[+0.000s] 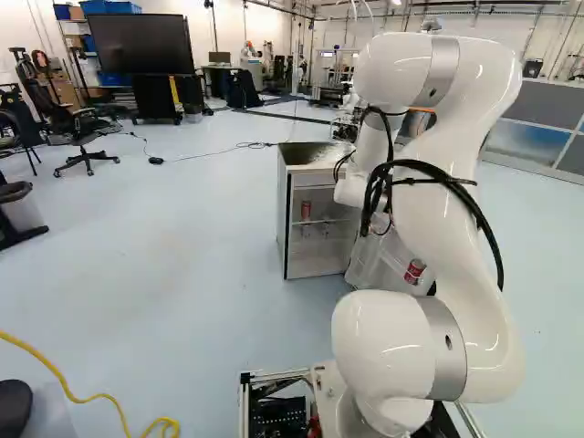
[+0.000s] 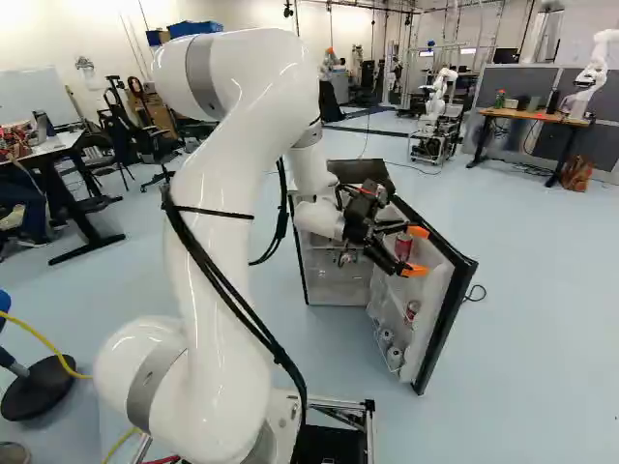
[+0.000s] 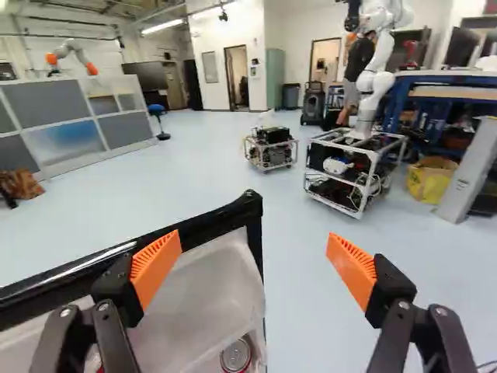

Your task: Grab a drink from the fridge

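In the left base view, the fridge (image 1: 315, 265) is standing open near the centre, a red can (image 1: 306, 210) sitting inside. In the right base view, the gripper (image 2: 417, 251) is hovering right of centre by the open door (image 2: 432, 290), which is holding more cans (image 2: 413, 311). In the wrist view, its fingers are standing wide apart, a can top (image 3: 235, 355) showing low between them.

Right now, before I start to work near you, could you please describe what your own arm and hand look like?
My arm is smooth and white, with rounded joints, metallic grey bands and black cables along it. My hand is black, its two fingers having ribbed orange pads.
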`<state>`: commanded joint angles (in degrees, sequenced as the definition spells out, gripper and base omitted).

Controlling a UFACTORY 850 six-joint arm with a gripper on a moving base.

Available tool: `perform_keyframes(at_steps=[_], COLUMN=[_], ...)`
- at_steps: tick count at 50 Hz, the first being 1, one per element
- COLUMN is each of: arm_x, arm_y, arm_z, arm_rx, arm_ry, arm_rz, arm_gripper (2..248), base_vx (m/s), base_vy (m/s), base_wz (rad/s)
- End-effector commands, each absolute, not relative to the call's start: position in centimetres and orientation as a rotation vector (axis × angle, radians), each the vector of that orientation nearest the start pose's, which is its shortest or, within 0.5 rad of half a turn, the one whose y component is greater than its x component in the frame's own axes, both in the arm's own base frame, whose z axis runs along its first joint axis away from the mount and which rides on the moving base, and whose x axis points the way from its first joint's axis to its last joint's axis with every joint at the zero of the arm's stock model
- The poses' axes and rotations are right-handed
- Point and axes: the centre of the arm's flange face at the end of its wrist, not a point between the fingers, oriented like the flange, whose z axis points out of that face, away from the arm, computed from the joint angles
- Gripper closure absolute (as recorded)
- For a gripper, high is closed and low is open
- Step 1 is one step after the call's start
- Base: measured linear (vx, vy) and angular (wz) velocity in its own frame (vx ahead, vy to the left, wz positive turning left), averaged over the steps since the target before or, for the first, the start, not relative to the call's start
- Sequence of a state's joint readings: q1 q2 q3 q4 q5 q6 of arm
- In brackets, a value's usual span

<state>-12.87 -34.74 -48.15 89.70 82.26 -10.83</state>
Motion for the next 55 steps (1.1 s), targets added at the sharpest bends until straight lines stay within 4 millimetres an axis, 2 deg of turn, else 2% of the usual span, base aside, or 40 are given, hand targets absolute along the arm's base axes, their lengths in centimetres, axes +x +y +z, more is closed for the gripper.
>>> perform_keyframes(at_steps=[31, 44, 55], arm_x=[40.8, 41.3, 42.6], arm_y=[-13.1, -10.5, -9.6], arm_z=[30.3, 30.3, 29.2], arm_rx=[1.449, 1.567, 1.646], arm_ry=[-1.084, -0.935, -0.821], arm_rz=[1.303, 1.425, 1.498], arm_gripper=[3, 3, 3], base_vx=[0.000, 0.000, 0.000], base_vy=[0.000, 0.000, 0.000], base_wz=[0.000, 0.000, 0.000])
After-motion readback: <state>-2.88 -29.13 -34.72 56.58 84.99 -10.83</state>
